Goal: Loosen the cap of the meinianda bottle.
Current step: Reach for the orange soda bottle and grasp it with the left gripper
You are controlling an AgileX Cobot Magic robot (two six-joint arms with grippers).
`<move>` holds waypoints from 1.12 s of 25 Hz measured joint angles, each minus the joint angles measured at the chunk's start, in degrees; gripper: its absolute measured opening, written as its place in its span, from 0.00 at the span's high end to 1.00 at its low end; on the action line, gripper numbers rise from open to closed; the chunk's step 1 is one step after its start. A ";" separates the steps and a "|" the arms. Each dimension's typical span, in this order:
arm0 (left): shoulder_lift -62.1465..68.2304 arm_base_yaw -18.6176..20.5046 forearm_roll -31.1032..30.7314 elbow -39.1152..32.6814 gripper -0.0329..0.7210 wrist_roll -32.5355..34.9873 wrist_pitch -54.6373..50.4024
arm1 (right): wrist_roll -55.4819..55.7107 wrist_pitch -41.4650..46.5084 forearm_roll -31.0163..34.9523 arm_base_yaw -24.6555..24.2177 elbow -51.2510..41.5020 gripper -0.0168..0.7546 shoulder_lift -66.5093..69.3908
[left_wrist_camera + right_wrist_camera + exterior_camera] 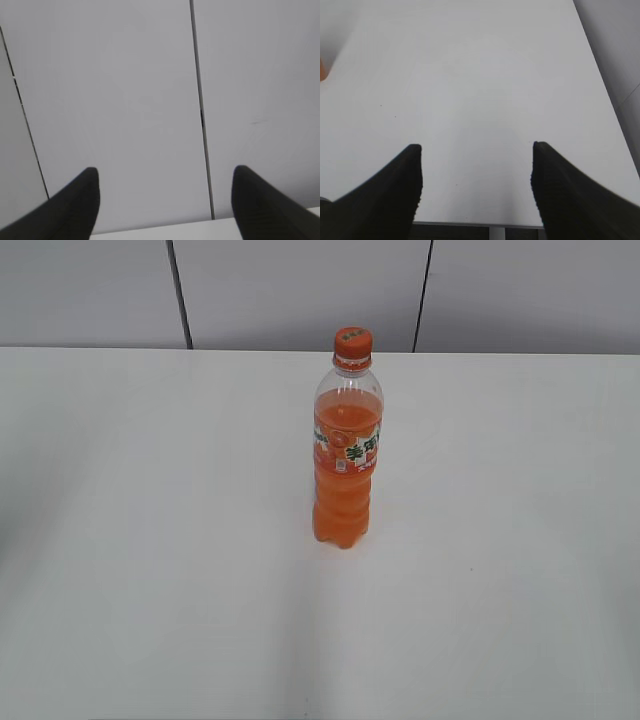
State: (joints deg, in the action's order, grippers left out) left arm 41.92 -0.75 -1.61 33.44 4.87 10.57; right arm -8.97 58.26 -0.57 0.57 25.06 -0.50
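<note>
Both claws released, empty | meinianda bottle upright on table, cap on, well apart from claws

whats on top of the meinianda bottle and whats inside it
An orange cap sits on the meinianda bottle, above its orange neck ring. Orange soda fills it up to the shoulder; the label hides part of the liquid.

White table before a grey panelled wall with dark seams.
</note>
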 joint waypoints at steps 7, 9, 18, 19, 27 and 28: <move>9.85 0.00 0.00 0.00 0.29 0.00 6.69 | 0.00 0.00 -0.47 0.00 0.00 0.31 0.00; 11.72 0.00 0.00 0.00 0.29 0.00 9.51 | 0.00 0.00 -0.51 0.00 0.00 0.31 0.00; 16.94 0.00 -0.79 0.00 0.29 0.00 14.51 | 0.00 0.00 -0.73 0.00 0.00 0.31 0.00; 17.66 0.00 -1.77 0.00 0.29 -0.05 14.51 | 0.00 0.00 -0.73 0.00 0.00 0.31 0.00; 25.87 0.00 -16.45 0.00 0.31 -9.87 15.26 | 0.00 0.04 -0.79 0.00 0.00 0.31 0.00; 26.99 0.00 -19.31 0.00 0.31 -12.33 15.98 | 0.00 0.04 -0.79 0.00 0.00 0.31 0.00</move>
State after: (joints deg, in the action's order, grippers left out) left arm 68.91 -0.75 -20.92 33.44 -7.46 26.55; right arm -8.97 58.30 -1.36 0.57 25.06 -0.50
